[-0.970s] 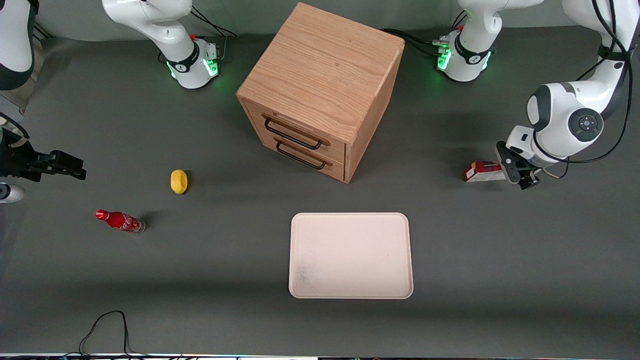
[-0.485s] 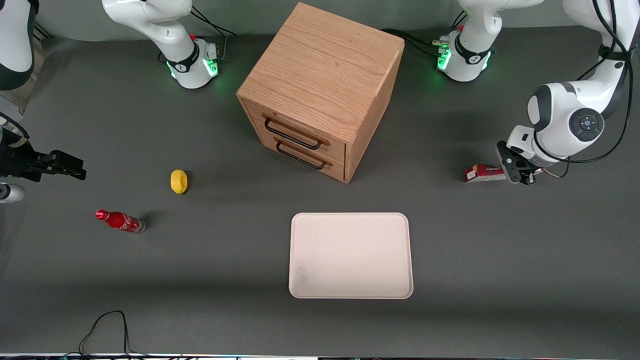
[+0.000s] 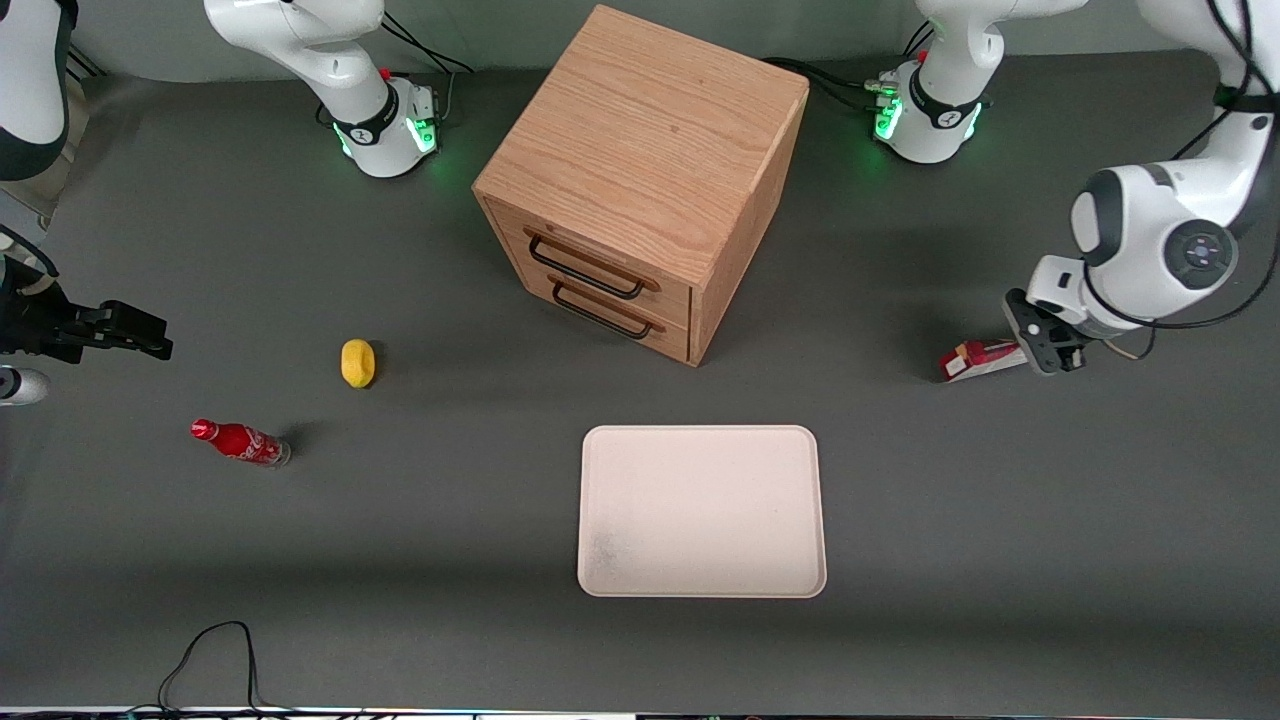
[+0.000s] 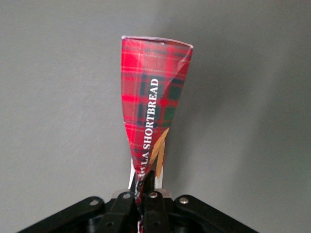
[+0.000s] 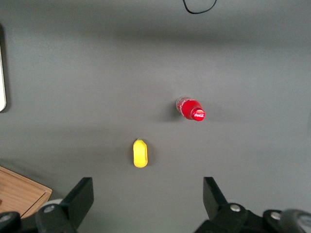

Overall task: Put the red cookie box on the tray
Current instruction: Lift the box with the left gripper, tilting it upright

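— Box point(image 3: 978, 358) status: where does it sit?

— Toward the working arm's end of the table point(image 3: 1000, 520), pinched at one end by the end effector point(image 3: 1045, 352). Its free end points toward the cabinet point(image 3: 640, 185) side. From the wrist camera the box point(image 4: 153, 104) shows red tartan, white lettering reading "SHORTBREAD" and a brown cookie picture.

— End effector condition?

— Pressed together on the box's end. In the wrist view the fingers point(image 4: 151, 196) squeeze the carton so that it narrows to a crease at the grip; the end effector point(image 4: 146, 194) sits right at that end.

— Is the box resting on the table?

— Cannot tell; the free end looks close to the surface.

— Tray point(image 3: 702, 511)?

— Flat on the table, nearer the front camera than the cabinet and well apart from the box. Nothing on it.

— Other items noted?

— A lemon point(image 3: 357, 362) and a red bottle point(image 3: 240, 442) lying on its side, both toward the parked arm's end. The cabinet's two drawers point(image 3: 600, 290) are closed.
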Available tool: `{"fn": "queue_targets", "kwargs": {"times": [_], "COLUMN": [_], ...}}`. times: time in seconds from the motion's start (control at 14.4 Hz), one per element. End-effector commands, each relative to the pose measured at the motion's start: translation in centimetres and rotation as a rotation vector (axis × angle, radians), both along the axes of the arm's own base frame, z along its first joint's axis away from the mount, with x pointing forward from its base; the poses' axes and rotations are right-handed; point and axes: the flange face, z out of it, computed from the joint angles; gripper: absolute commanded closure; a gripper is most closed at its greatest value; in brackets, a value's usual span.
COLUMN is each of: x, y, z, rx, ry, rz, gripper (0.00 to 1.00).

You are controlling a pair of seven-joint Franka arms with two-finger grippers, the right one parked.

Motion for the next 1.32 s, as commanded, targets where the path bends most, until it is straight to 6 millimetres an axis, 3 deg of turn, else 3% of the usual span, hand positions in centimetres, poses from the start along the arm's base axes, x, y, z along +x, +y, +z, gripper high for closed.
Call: {"fn": "queue_targets", "kwargs": {"times": [0.0, 0.42, 0.69, 0.83, 1.04, 1.25], "x": [3.1, 7.3, 11.3, 13.7, 17.0, 19.3], "y": [-0.4, -5.2, -9.7, -13.7, -20.5, -25.3], "z": [7.5, 18.1, 21.6, 21.9, 18.8, 15.9], "rx": [0.015, 0.019, -0.036, -0.025, 0.003, 0.010], "ry": [0.024, -0.009, 0.037, 0.019, 0.019, 0.007], "rz": [0.118, 0.498, 0.765, 0.904, 1.044, 1.135], "gripper": [1.00, 1.00, 1.00, 1.00, 1.00, 1.00]}}
